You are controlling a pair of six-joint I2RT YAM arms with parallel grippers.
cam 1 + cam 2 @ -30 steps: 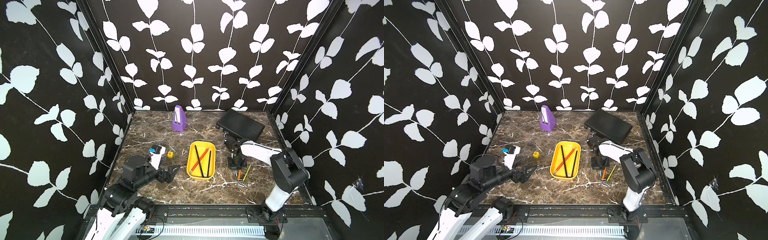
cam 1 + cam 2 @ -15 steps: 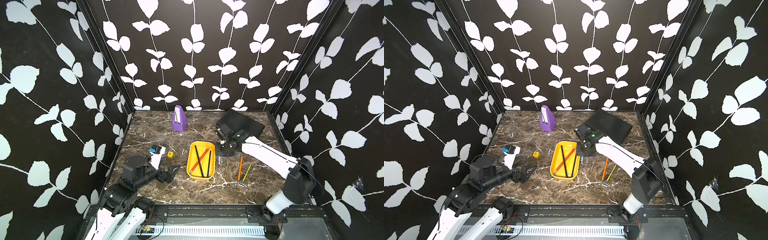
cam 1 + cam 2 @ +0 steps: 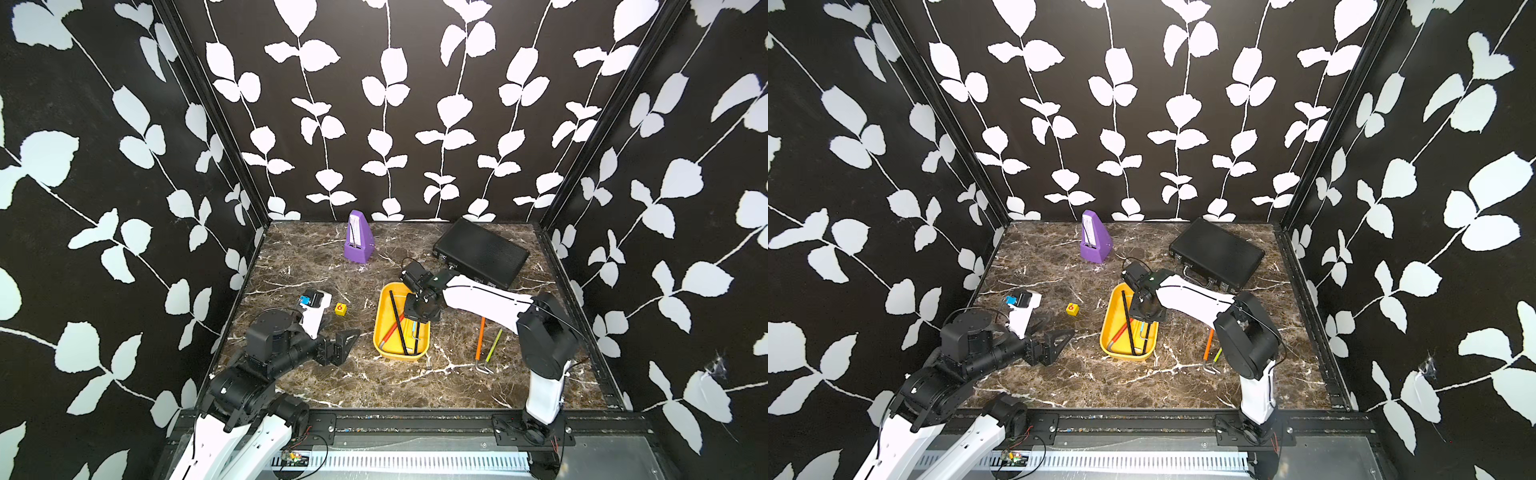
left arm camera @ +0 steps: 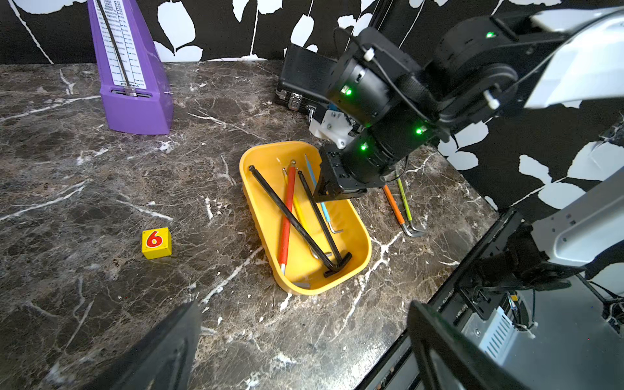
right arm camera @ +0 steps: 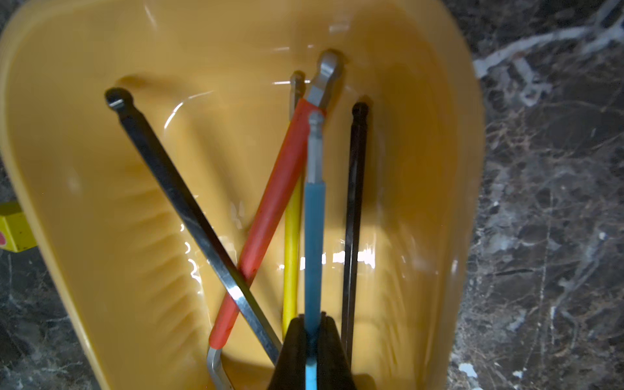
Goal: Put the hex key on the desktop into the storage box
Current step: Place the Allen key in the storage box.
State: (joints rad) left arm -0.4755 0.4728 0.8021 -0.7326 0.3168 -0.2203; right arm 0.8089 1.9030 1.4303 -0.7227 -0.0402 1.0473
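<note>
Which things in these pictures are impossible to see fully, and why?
Right wrist view: blue hex key, bent end cut off at the edge, past the right gripper.
Left wrist view: briefcase, mostly hidden by the right arm.

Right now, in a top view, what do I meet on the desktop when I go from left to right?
yellow numbered cube → purple metronome → storage box → orange hex key → green hex key. The black case is left out: it spans the same stretch as both keys.
</note>
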